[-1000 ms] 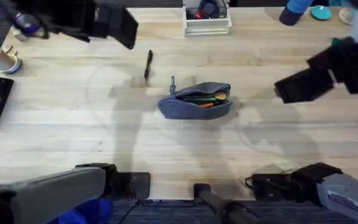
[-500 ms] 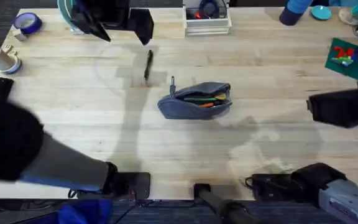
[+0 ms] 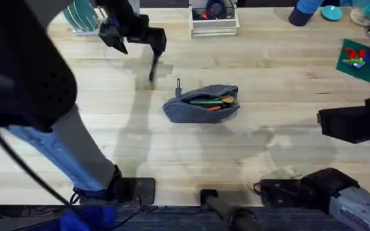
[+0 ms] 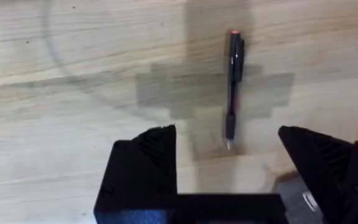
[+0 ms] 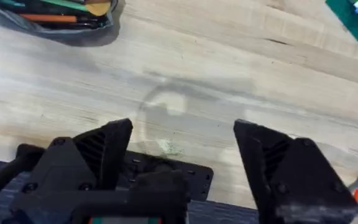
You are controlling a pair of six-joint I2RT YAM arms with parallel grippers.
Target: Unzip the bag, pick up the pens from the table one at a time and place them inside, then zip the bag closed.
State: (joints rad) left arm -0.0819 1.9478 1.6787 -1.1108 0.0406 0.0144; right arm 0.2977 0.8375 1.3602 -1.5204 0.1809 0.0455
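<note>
One black pen lies loose on the counter, up and to the left of the bag in the overhead view and well apart from it. Its long axis runs nearly straight away from the arm bases, tilted only a little. From my left wrist camera the pen sits just ahead of the left end effector, its tip pointing back toward the gap between the fingers and its red-capped end farther off. So the pen runs along my line of approach, lined up with the gap. I judge the fingers would close across its width with little wrist turn, though I would check that before dropping.

Overhead, the left end effector hangs over the far end of the pen, with the left arm stretched long across the left side of the counter. Its jaws are spread wide and hold nothing. It is plainly the nearer arm.

The bag lies near the middle of the counter, unzipped, with green and orange pens showing inside. The right end effector waits off to the right, well apart from the bag. Its jaws are also spread and empty over bare wood.
</note>
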